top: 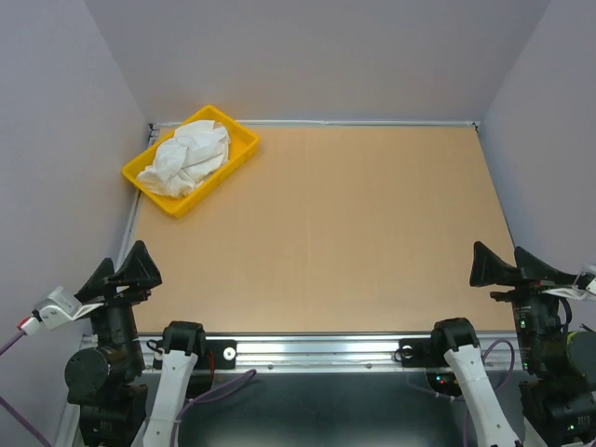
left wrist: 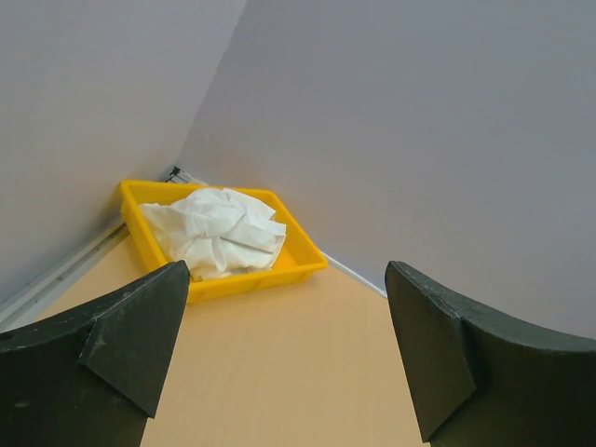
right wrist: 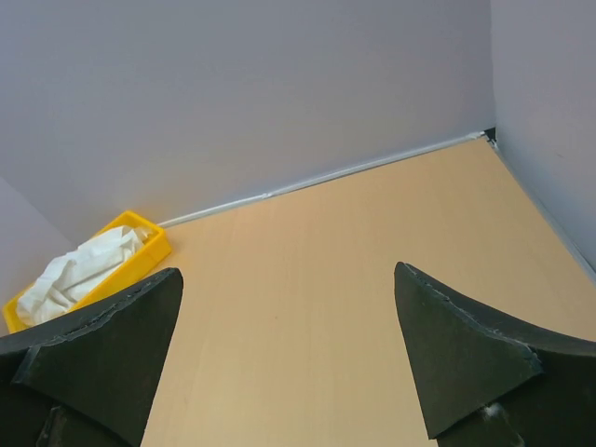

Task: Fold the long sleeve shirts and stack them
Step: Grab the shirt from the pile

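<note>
White crumpled long sleeve shirts (top: 191,158) (left wrist: 222,231) (right wrist: 76,270) lie bunched in a yellow plastic tray (top: 240,151) (left wrist: 296,250) (right wrist: 154,242) at the table's far left corner. How many shirts are in the heap I cannot tell. My left gripper (top: 124,270) (left wrist: 287,307) hovers open at the near left edge, far from the tray, nothing between its fingers. My right gripper (top: 510,265) (right wrist: 289,317) stands open at the near right edge, also holding nothing.
The tan table (top: 326,233) is bounded by grey walls on the left, back and right. A metal rail (top: 317,349) runs along the near edge, between the arm bases.
</note>
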Tool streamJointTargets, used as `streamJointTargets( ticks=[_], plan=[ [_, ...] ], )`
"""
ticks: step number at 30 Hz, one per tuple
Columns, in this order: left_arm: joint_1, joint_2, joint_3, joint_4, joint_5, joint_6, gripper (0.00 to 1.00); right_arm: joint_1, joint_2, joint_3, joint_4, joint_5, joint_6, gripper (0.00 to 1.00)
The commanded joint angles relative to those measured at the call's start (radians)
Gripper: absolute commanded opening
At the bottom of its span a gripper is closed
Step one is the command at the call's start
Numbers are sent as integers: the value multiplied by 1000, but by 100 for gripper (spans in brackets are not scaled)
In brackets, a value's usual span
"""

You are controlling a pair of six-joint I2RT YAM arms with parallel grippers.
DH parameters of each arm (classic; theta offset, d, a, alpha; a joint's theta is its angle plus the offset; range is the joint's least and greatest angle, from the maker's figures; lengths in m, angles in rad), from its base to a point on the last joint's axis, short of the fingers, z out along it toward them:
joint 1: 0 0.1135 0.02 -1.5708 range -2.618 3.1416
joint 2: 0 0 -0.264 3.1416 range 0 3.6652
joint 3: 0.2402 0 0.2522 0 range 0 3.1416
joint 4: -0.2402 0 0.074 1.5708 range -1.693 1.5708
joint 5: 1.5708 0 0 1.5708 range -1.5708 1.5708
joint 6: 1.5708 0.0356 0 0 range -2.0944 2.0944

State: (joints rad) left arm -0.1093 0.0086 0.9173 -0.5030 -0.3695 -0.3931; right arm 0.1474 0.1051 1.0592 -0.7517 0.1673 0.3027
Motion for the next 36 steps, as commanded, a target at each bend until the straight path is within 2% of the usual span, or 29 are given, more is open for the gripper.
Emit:
streamJointTargets(
  ticks=[1,3,13,19,23,27,29,31,34,35,36],
  plan=[
    [7,-21,-15,49,10,-24,99,0,19,18,20,-5,-16,100],
    [7,-18,-20,47,23,-42,99,0,24,22,20,3,-19,100],
    [7,214,-63,113,198,-141,99,0,16,4,12,14,-27,100],
    [7,468,-75,224,227,-217,99,-2,48,-4,6,-12,-27,100],
    [7,742,-49,319,241,-227,99,0,105,1,3,8,-22,100],
    [8,1003,70,373,205,-236,99,-2,169,2,2,49,-4,100],
    [10,1168,138,347,122,-259,99,0,199,4,2,17,-20,100],
    [26,1328,288,316,66,-260,99,-2,231,5,3,9,-19,100],
    [59,1477,399,302,57,-260,99,-2,257,7,3,-2,-20,100],
    [77,1574,435,294,44,-265,99,-2,269,7,3,-8,-19,100],
    [89,1622,516,279,32,-279,99,0,275,7,3,-9,-20,100]
  ],
)
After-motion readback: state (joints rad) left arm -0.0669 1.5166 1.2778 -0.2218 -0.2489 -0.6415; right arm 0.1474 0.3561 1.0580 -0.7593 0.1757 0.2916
